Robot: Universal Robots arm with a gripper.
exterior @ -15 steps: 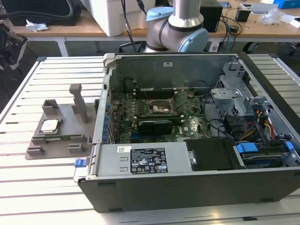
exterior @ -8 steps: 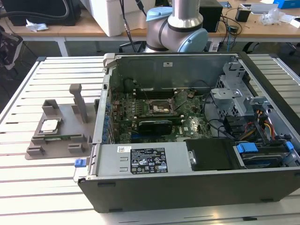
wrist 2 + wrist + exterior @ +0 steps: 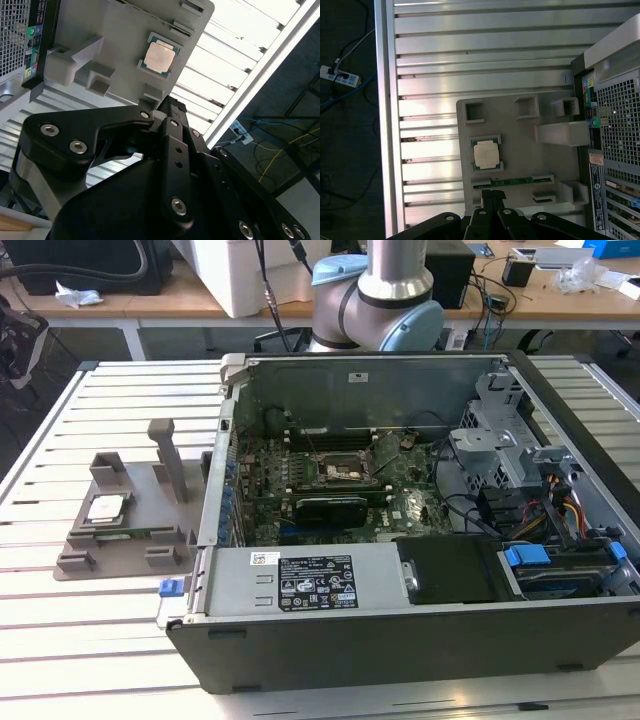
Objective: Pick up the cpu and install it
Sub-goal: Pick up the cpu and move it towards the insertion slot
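The slatted metal counter (image 3: 100, 640) is carrying an open computer case (image 3: 400, 630), which is taking up the middle and the exterior view's right, with its motherboard (image 3: 330, 495) lying bare and the socket (image 3: 338, 473) near the board's centre standing vacant, so the installing is not yet done. The arm (image 3: 385, 290) is rising behind the case at the top of the exterior frame. A grey tray (image 3: 150, 550) is sitting on the counter just beside the case, on the exterior view's left. In both wrist views the end effector (image 3: 492, 194) is hanging clear of the tray with its fingers pressed together and nothing between them. The cpu (image 3: 106, 508) is lying flat in a square pocket of the tray, straight ahead of the fingertips and apart from them; in the first wrist view a green strip (image 3: 512, 181) set in the tray is lying between the fingertips and the chip. Being square, the cpu (image 3: 485, 153) is offering no long axis, and its sides are running parallel to the tray's edges. Its top is showing as pale, dull-shining metal with a thin darker green border around it.
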